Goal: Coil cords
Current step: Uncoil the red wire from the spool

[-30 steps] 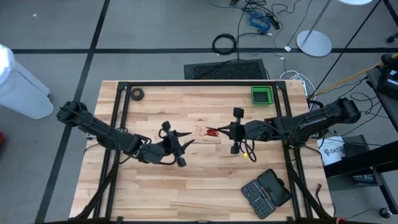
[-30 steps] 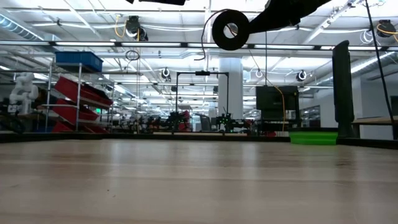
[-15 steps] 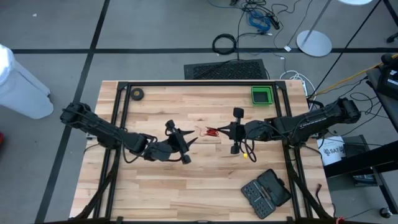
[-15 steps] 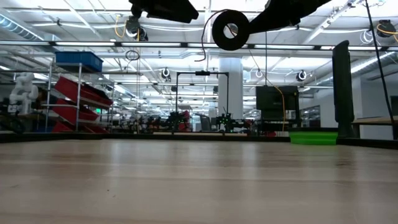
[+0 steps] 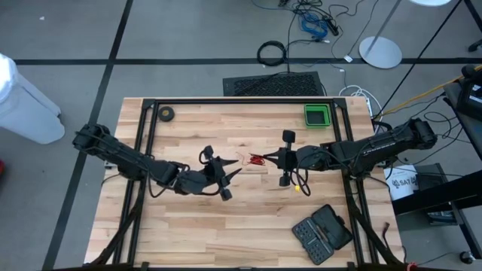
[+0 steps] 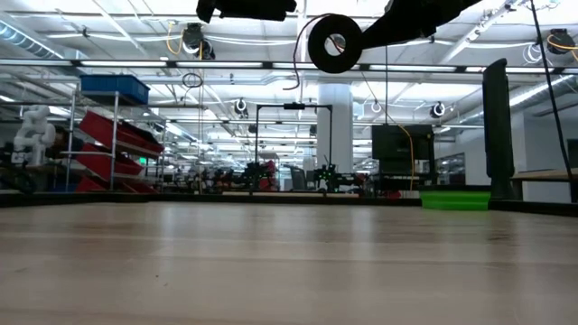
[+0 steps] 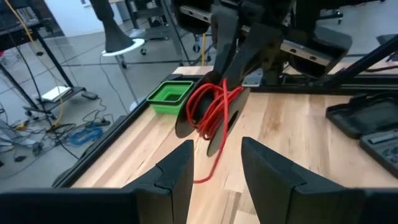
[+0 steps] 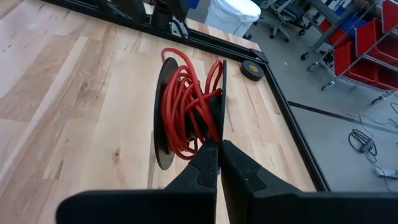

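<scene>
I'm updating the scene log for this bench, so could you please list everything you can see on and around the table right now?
Reel: one, black, held edge-on above the table's middle.
Cord: one, red, thin, mostly wound on the reel, loose end hanging.
Bin: one, green, far right part of the table.
Tape roll: one, small, black, far left corner.
Case: one, black, open, near right corner.
Table: one, light wood, black frame.
Cable ring: one, black, on the floor beyond the table.
Right end effector: shut on the reel's rim.
Left end effector: open, facing the reel, short of it.
</scene>
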Available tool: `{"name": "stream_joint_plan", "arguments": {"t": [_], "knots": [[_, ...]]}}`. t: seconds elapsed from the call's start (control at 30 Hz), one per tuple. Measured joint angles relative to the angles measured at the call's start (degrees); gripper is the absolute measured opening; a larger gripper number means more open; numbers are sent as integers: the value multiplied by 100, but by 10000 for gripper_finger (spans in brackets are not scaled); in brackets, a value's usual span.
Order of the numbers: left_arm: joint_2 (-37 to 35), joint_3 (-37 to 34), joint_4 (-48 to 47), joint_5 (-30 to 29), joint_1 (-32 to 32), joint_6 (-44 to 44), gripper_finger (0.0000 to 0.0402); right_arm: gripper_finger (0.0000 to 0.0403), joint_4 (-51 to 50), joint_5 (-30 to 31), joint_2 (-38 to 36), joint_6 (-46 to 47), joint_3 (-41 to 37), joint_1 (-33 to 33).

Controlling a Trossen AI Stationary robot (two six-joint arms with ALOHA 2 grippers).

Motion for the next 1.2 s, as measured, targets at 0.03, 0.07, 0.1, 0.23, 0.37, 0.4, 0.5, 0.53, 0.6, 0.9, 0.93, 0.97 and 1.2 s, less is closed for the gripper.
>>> {"name": "stream_joint_plan", "arguments": {"t": [0.03,0.07,0.1,0.23,0.37,0.4,0.5,0.53,0.6,0.9,0.93,0.97,1.2], "knots": [[0,0,-19,1,20,1,142,0,-1,0,-1,0,0,-1],[0,0,-25,-2,38,0,142,0,0,0,-1,0,0,0],[0,0,-23,-17,52,0,142,0,0,-2,-2,0,0,0],[0,0,-26,-109,82,-6,142,0,1,-120,-2,-1,0,-2],[0,0,-26,-118,82,-9,142,0,2,-148,-2,-4,0,0],[0,0,-26,-120,82,-9,142,0,0,-149,-2,-4,0,0],[0,0,-26,-120,82,-85,142,0,0,-148,-2,-4,0,-2],[0,0,-27,-118,82,-124,142,0,0,-146,0,-4,0,-2],[0,0,-26,-52,82,-143,142,0,0,-146,-2,-4,0,-2],[0,0,-23,525,82,-146,142,0,0,-146,0,-17,0,-2],[0,0,-23,543,82,-139,142,0,0,-146,0,-17,0,-1],[0,0,-23,576,82,-123,142,0,0,-146,0,-17,0,-1],[0,0,-27,656,82,150,142,0,0,-146,-2,-19,0,-2]]}}
